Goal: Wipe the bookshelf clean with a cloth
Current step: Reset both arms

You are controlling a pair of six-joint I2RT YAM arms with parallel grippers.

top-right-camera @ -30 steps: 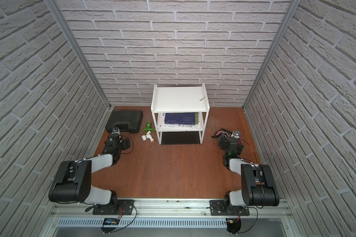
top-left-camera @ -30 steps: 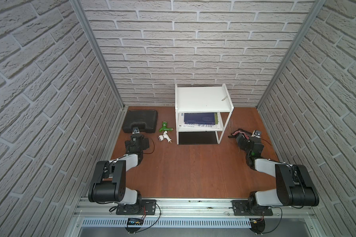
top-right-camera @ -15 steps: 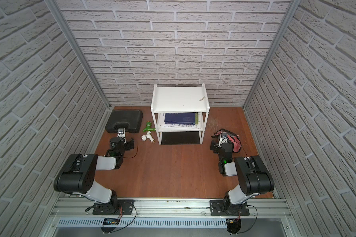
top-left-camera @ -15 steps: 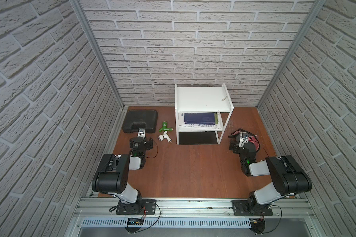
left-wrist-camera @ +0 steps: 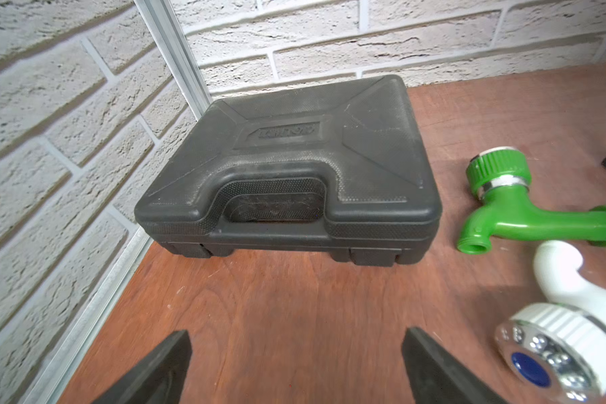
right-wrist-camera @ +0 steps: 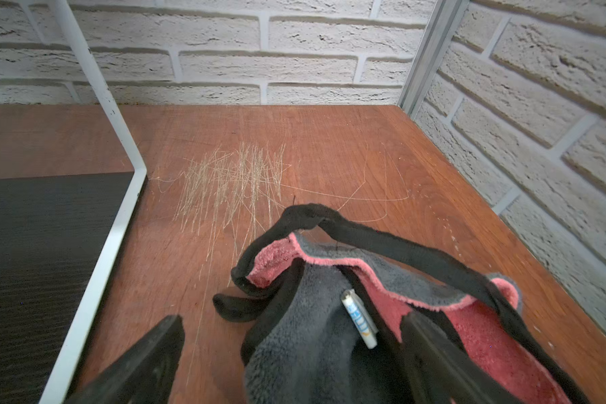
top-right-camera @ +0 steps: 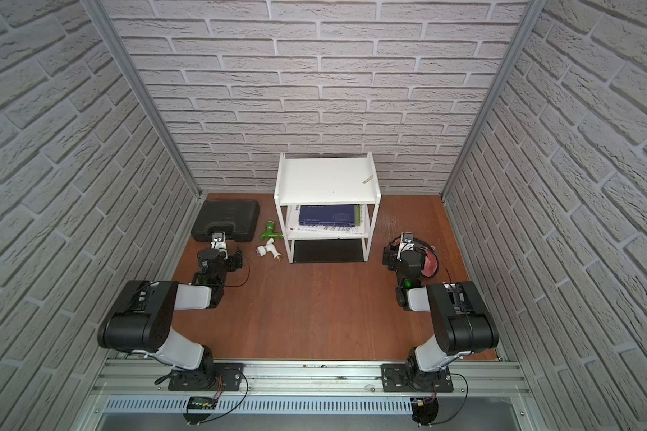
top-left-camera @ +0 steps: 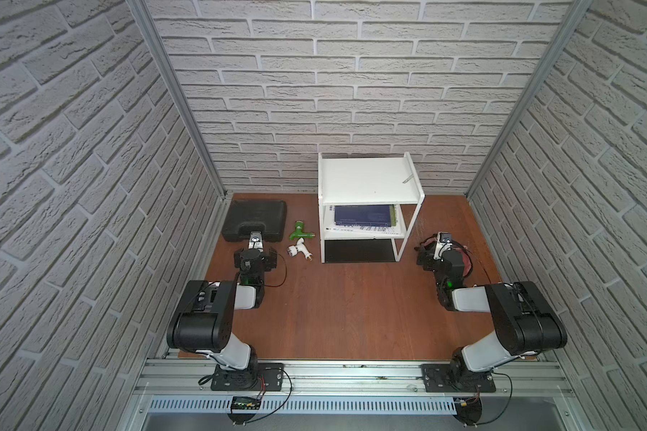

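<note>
Both top views are lit brightly and evenly from above; only soft shadows are cast under the bookshelf (top-left-camera: pixel 367 179) and the arms (top-left-camera: pixel 217 309). The brick walls (top-left-camera: pixel 71 186) are stretched toward the edges by the wide lens. In the wrist views the near fingers (left-wrist-camera: pixel 154 374) and the white tap (left-wrist-camera: pixel 560 349) are rendered soft, and scratches (right-wrist-camera: pixel 231 175) on the bench (right-wrist-camera: pixel 329 147) are picked out by the light.

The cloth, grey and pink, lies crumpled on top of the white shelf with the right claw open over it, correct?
Not on top: the right wrist view shows the cloth crumpled on the wooden table beside the bookshelf. The rest holds: grey and pink, with the right gripper open over it.
</note>
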